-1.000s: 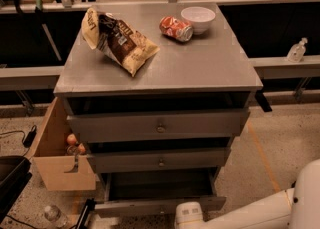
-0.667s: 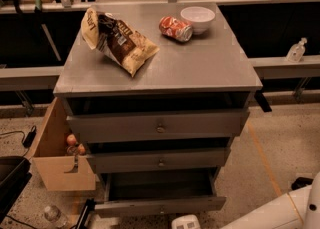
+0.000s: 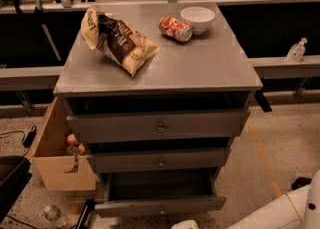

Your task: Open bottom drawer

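Observation:
The grey cabinet (image 3: pixel 159 68) has three drawers. The bottom drawer (image 3: pixel 160 206) stands pulled out toward me, and its shallow grey tray (image 3: pixel 160 185) shows dark and empty behind the narrow front panel. The two wider drawers above it, the middle one (image 3: pixel 160 161) and the top one (image 3: pixel 159 127), each stick out a little. Only a white piece of my gripper (image 3: pixel 185 224) shows, at the bottom edge just in front of the bottom drawer's panel. My white arm (image 3: pixel 280 212) runs off to the bottom right.
On the cabinet top lie a chip bag (image 3: pixel 120 40), a red can on its side (image 3: pixel 175 28) and a white bowl (image 3: pixel 197 19). A tan cardboard box (image 3: pixel 57 158) stands against the cabinet's left side. A plastic bottle (image 3: pixel 52 215) lies on the floor at the bottom left.
My arm and gripper have sunk toward the bottom edge of the view, so less of them shows. The bottom drawer stays pulled out as before.

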`<state>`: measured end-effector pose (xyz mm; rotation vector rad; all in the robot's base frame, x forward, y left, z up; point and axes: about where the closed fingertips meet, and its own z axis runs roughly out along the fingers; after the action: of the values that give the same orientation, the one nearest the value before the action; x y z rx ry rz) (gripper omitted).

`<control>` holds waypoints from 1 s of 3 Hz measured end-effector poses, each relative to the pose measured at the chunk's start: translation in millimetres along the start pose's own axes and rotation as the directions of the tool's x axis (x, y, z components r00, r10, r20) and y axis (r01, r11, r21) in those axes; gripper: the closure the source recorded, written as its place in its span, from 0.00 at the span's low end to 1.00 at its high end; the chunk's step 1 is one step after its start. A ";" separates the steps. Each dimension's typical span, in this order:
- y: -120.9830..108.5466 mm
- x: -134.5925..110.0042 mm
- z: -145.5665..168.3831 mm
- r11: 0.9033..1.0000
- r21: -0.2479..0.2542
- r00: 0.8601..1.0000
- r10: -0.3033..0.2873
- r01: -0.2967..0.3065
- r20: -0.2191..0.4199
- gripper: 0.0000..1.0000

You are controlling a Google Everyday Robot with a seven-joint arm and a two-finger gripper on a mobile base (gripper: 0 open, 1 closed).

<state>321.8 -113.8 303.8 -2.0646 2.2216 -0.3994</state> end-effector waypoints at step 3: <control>-125.2 42.6 43.2 0.972 0.205 0.976 -0.146 0.112 0.159 1.00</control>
<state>449.5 -168.8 297.9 -2.0603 1.8771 -0.4124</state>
